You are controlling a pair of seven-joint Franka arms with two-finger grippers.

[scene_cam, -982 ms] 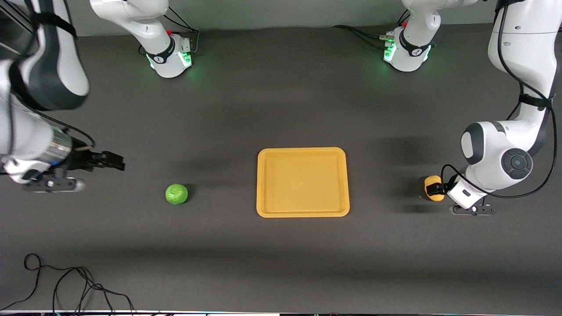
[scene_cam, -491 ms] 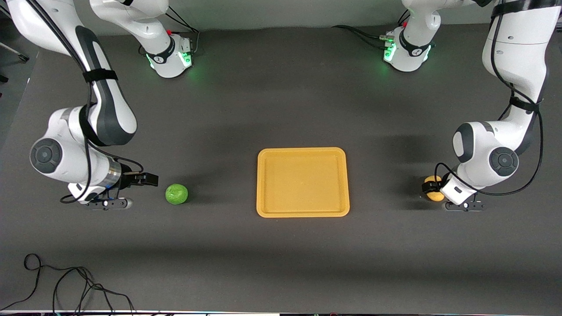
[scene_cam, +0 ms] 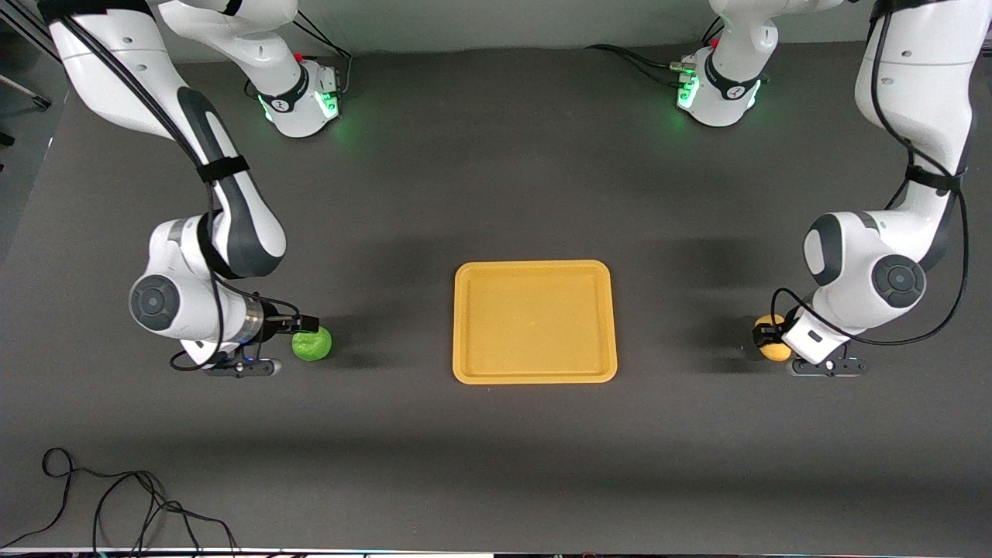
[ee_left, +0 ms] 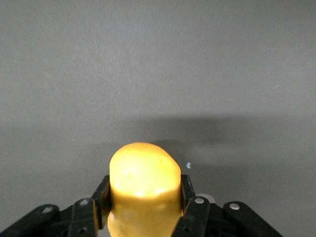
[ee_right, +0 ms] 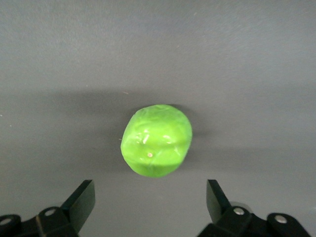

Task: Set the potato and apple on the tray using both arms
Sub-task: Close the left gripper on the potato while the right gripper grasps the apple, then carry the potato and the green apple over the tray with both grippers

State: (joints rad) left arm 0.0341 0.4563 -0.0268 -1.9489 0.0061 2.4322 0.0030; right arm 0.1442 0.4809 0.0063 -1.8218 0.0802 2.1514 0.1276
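The yellow-orange potato [scene_cam: 771, 342] sits toward the left arm's end of the table. My left gripper [scene_cam: 766, 336] is shut on it, low at the table. In the left wrist view the potato [ee_left: 144, 177] fills the gap between both fingers [ee_left: 102, 195]. The green apple [scene_cam: 312, 343] lies on the table toward the right arm's end. My right gripper [scene_cam: 301, 325] is open and still above it. In the right wrist view the apple [ee_right: 157, 140] lies just ahead of the spread fingertips [ee_right: 81, 200], not between them. The orange-yellow tray [scene_cam: 535, 322] lies empty between the two fruits.
A loose black cable [scene_cam: 116, 504] lies at the table's near edge on the right arm's end. The two arm bases [scene_cam: 298, 97] [scene_cam: 717, 89] stand along the table edge farthest from the front camera.
My right arm has swung in from the table's end, bringing its open gripper up to the apple. My left gripper has stayed at the potato, which shifted slightly nearer the front camera.
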